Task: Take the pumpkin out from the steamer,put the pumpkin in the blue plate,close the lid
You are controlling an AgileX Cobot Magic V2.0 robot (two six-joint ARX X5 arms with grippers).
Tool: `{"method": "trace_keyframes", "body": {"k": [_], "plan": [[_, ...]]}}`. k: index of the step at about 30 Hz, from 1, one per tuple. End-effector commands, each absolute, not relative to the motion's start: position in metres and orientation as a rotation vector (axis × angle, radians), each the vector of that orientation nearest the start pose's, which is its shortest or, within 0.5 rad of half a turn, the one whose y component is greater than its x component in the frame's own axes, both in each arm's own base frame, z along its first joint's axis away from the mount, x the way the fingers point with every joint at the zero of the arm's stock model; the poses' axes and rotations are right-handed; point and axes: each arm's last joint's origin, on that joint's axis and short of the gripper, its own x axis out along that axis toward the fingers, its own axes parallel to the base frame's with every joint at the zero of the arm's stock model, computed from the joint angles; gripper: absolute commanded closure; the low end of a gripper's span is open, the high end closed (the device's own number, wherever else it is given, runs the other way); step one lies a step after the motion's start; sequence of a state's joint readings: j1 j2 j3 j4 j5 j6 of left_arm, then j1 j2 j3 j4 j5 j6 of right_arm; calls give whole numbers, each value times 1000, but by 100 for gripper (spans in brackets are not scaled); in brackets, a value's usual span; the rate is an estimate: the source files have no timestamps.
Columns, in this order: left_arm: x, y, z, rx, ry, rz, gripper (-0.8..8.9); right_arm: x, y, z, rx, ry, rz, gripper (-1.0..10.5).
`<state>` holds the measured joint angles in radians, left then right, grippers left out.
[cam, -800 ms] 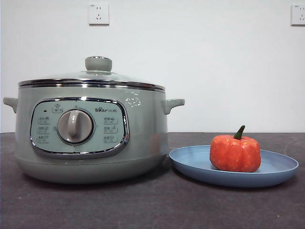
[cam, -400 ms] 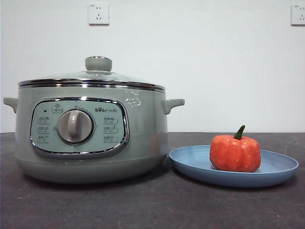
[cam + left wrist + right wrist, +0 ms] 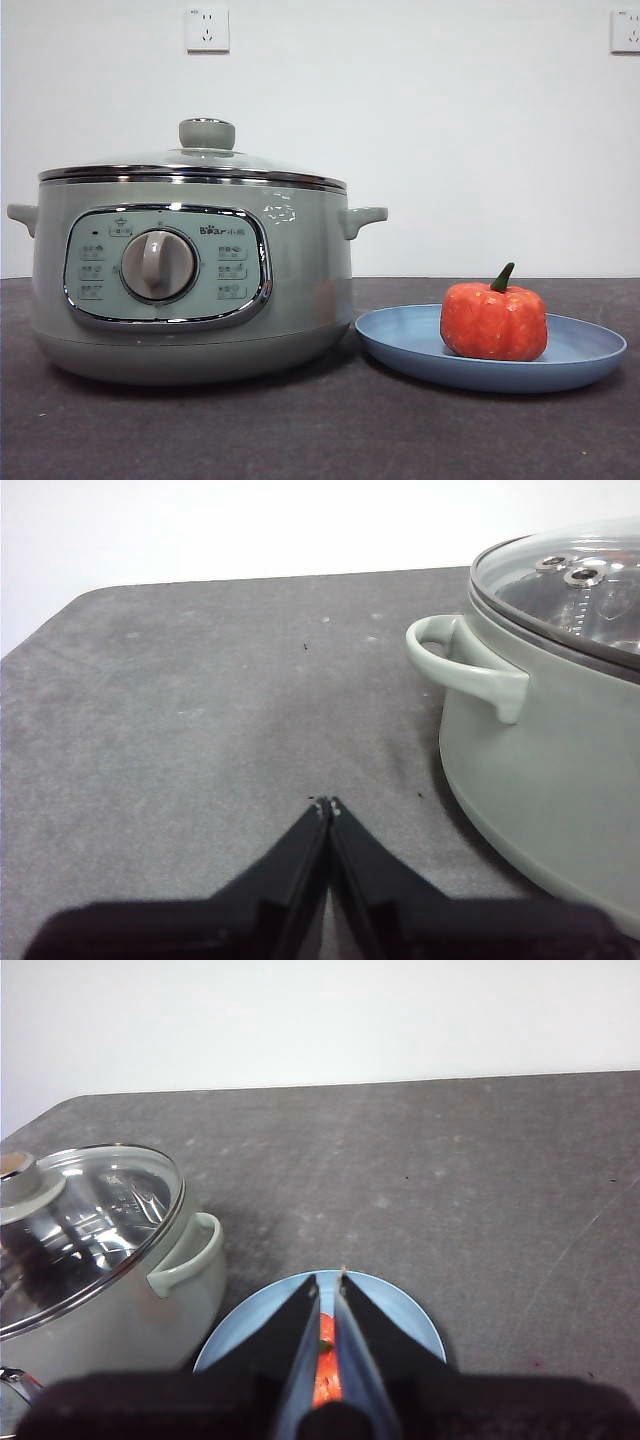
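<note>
The orange-red pumpkin (image 3: 494, 320) with a dark green stem sits in the light-blue plate (image 3: 400, 340) at the right of the front view. The sage-green steamer (image 3: 300, 290) stands at the left with the glass lid (image 3: 206, 150) seated on its chrome rim. My left gripper (image 3: 327, 804) is shut and empty above bare table beside the steamer's side handle (image 3: 465, 665). My right gripper (image 3: 327, 1278) is shut and empty, high above the plate (image 3: 400, 1310); the pumpkin (image 3: 324, 1380) shows through the narrow slit between its jaws. Neither arm shows in the front view.
The dark grey table (image 3: 320, 440) carries the steamer and the plate. The steamer's dial panel (image 3: 158, 264) faces the front. Two wall sockets (image 3: 207, 29) sit on the white wall behind. The table's far edge and rounded corner show in the left wrist view (image 3: 90, 595).
</note>
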<state>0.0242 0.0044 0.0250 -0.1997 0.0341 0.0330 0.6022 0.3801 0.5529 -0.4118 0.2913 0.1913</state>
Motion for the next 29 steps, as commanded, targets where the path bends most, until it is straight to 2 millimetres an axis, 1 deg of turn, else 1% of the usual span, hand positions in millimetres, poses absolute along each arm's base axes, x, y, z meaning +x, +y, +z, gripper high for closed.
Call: {"method": "trace_keyframes", "body": {"k": [1, 5, 6, 8, 11, 14, 18, 21, 23, 26, 29], "plan": [[95, 2, 148, 20, 194, -6, 816, 86, 49, 280, 96, 242, 284, 918], [95, 2, 148, 20, 194, -6, 816, 86, 49, 280, 96, 242, 284, 918], [95, 2, 148, 20, 194, -6, 816, 86, 49, 280, 80, 240, 285, 917], [95, 2, 148, 20, 194, -6, 816, 85, 49, 278, -7, 230, 297, 917], [95, 2, 148, 20, 194, -6, 816, 80, 39, 268, -59, 209, 249, 917], [95, 2, 148, 20, 194, -4, 816, 81, 32, 246, -49, 201, 255, 917], [95, 2, 148, 20, 194, -6, 816, 86, 21, 206, -11, 165, 239, 917], [95, 2, 148, 20, 194, -5, 816, 90, 17, 178, 3, 163, 246, 917], [95, 2, 148, 20, 194, -6, 816, 91, 16, 164, 7, 181, 242, 917], [95, 2, 148, 20, 194, -5, 816, 92, 15, 151, 7, 216, 236, 917], [95, 2, 148, 20, 194, -6, 816, 92, 15, 151, 6, 215, 233, 917]]}}
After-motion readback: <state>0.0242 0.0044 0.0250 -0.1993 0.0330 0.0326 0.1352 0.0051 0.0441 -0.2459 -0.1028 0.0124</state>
